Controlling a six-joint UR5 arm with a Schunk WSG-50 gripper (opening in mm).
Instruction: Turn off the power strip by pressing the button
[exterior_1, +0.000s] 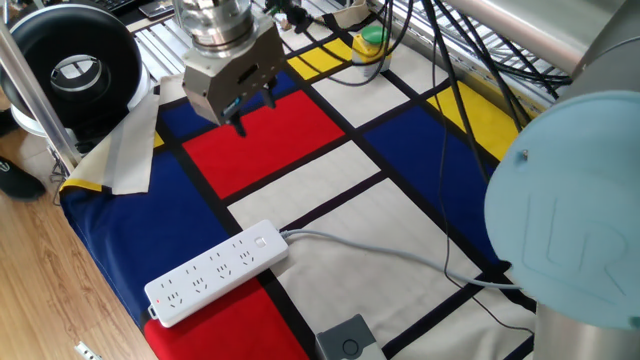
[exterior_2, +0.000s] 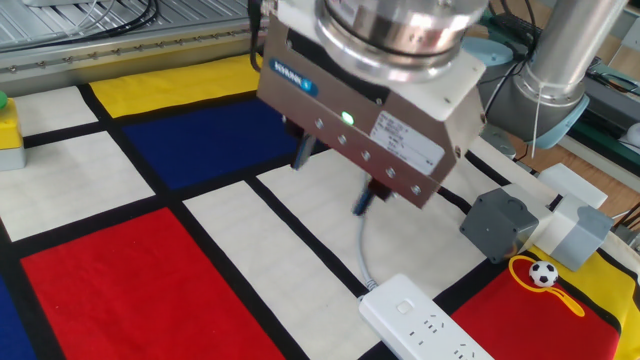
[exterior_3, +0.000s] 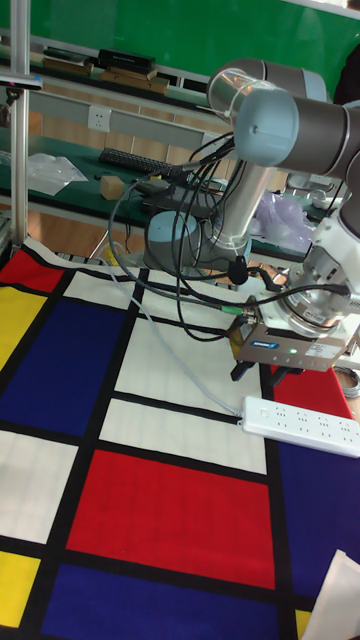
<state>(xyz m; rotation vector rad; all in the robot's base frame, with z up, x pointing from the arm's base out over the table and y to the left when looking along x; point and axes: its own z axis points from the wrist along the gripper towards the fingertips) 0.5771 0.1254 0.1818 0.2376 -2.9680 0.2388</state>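
White power strip (exterior_1: 217, 273) lies on the chequered cloth (exterior_1: 300, 180) near its front edge, grey cord (exterior_1: 400, 258) trailing away; its button (exterior_2: 403, 301) sits at the cord end. Well apart, over the red panel, the gripper (exterior_2: 333, 180) hangs with fingers (exterior_2: 303, 152) spread, holding nothing

I see the table under a cloth (exterior_1: 300, 180) of red, blue, yellow and white blocks, on it the power strip (exterior_1: 215, 272) with cord (exterior_1: 380, 252), grey box (exterior_2: 499, 224), green button (exterior_1: 373, 37), folded cloth corner.
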